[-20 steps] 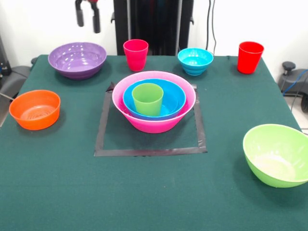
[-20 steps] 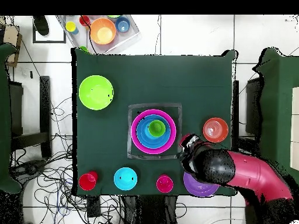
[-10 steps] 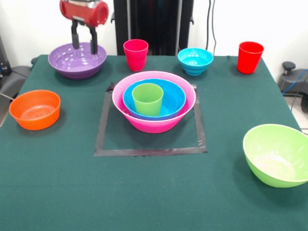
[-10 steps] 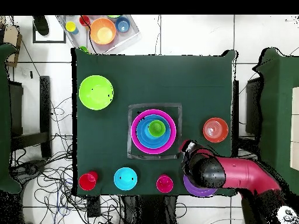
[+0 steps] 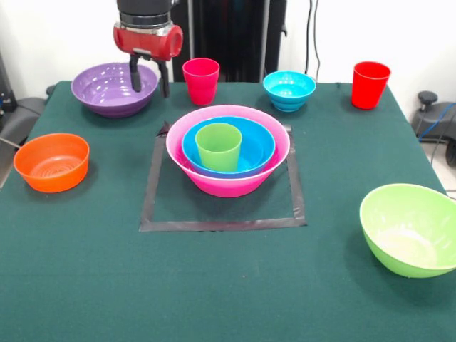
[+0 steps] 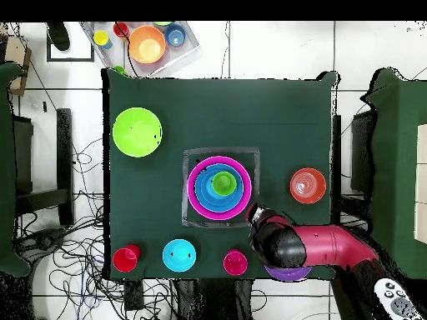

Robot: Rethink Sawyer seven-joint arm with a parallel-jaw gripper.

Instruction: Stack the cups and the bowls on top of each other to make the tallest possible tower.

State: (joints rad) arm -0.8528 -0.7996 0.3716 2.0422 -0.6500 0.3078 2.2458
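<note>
- Purple bowl (image 5: 114,88) lies behind the gripper (image 5: 149,80) and a little to its outer side: in the front view one fingertip shows against the bowl's inner wall and the other just outside the rim nearest the pink-red cup (image 5: 201,80), but the jaws hang in front of the bowl, clear of that rim.
- Jaws stand moderately apart with nothing between them; both dark fingers point straight down.
- From overhead, the arm (image 6: 334,250) covers most of the bowl, leaving only a purple sliver (image 6: 288,273) showing beneath it, so how far the fingertips sit above the rim cannot be read there.
- The bowl is round, with no long axis to align with; what matters is that the rim wall sits in the gap between the fingers, and that is not yet so.
- My guess is that a move back over the bowl's rim, a short straight drop, then a pinch on the rim, is what the next move calls for.
- The tower (image 5: 228,149), a pink bowl holding a blue bowl and a green cup, stands ahead of the jaws toward the table's middle, inside the taped square (image 5: 222,224), well apart from the purple bowl.
</note>
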